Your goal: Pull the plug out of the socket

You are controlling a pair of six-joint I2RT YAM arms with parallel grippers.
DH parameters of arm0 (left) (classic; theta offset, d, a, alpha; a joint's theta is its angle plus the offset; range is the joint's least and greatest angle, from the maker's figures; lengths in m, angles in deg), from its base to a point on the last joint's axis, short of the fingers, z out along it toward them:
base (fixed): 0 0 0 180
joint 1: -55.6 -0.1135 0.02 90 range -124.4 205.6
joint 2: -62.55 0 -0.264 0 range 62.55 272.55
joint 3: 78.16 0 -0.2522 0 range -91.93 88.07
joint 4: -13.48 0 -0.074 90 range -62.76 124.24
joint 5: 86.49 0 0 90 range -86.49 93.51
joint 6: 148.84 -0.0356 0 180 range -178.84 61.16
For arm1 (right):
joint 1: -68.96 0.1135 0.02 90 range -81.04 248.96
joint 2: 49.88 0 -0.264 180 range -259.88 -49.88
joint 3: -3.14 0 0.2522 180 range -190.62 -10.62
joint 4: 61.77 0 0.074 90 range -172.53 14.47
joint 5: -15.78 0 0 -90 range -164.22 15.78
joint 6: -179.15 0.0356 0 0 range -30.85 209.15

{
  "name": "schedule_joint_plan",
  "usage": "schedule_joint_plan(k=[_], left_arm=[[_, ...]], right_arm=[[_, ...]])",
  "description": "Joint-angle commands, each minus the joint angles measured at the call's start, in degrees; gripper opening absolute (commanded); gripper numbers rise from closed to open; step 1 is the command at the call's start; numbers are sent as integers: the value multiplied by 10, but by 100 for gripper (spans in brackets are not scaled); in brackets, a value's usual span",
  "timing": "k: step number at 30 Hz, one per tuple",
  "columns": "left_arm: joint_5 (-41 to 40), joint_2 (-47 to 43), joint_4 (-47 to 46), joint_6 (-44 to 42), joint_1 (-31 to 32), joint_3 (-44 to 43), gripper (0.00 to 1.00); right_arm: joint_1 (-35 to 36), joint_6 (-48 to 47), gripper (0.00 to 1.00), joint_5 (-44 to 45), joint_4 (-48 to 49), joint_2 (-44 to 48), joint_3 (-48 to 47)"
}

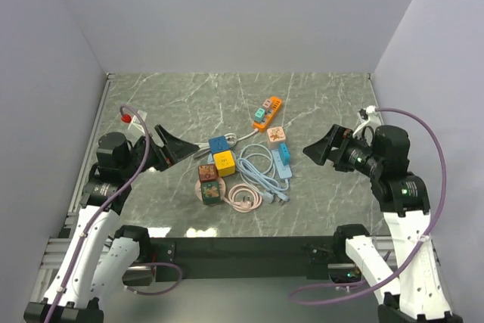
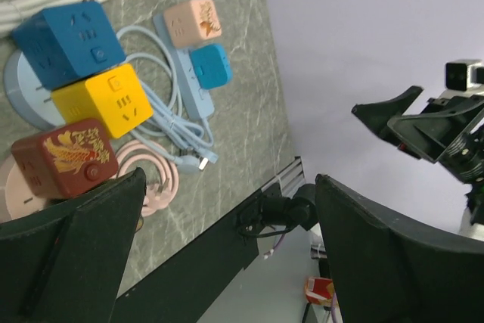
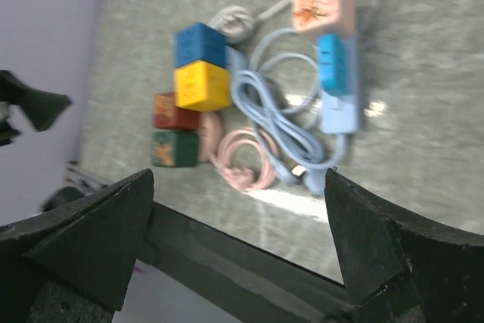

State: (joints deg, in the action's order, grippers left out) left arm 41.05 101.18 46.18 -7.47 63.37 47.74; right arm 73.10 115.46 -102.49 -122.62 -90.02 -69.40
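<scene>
Left end effector [image 1: 186, 153] and right end effector [image 1: 313, 153] gape wide, holding nothing.

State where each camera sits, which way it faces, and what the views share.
Top external: high at the near edge, looking down at the table; left gripper and right gripper show.
Left wrist: faces across the yellow cube toward the right gripper; own fingers show.
Right wrist: faces across the cables toward the left gripper; own fingers show.
Shared: both wrist views show the yellow cube.
</scene>
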Motion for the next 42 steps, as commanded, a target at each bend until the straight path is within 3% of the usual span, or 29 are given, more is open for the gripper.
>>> schedule_joint_plan(k=[1,4,8,11,22,33,36,42], left_arm=[[13,1,-15,-15,6,21,99],[-1,4,-13,-19,12,32,100],[-42,18,19,-38,29,21,99],[-74,44,43,-51,44,-1,99],[-150,108,33,-30,136,-68,99],[-231,185,9,-9,248,-114,100],[-246,196,9,-8,267,-120,99],[-258,200,3,5,283,-115,99]], right_arm=[[34,-64,100,90,-51,-45,-49],[84,-60,100,163,-60,-94,-70],[198,-56,100,329,-67,-180,-96],[234,-57,99,385,-52,-254,-102],[249,-91,69,357,58,-420,-105],[253,-50,68,379,117,-524,-99],[254,-52,64,379,132,-542,-90],[254,-42,38,356,157,-567,-73]])
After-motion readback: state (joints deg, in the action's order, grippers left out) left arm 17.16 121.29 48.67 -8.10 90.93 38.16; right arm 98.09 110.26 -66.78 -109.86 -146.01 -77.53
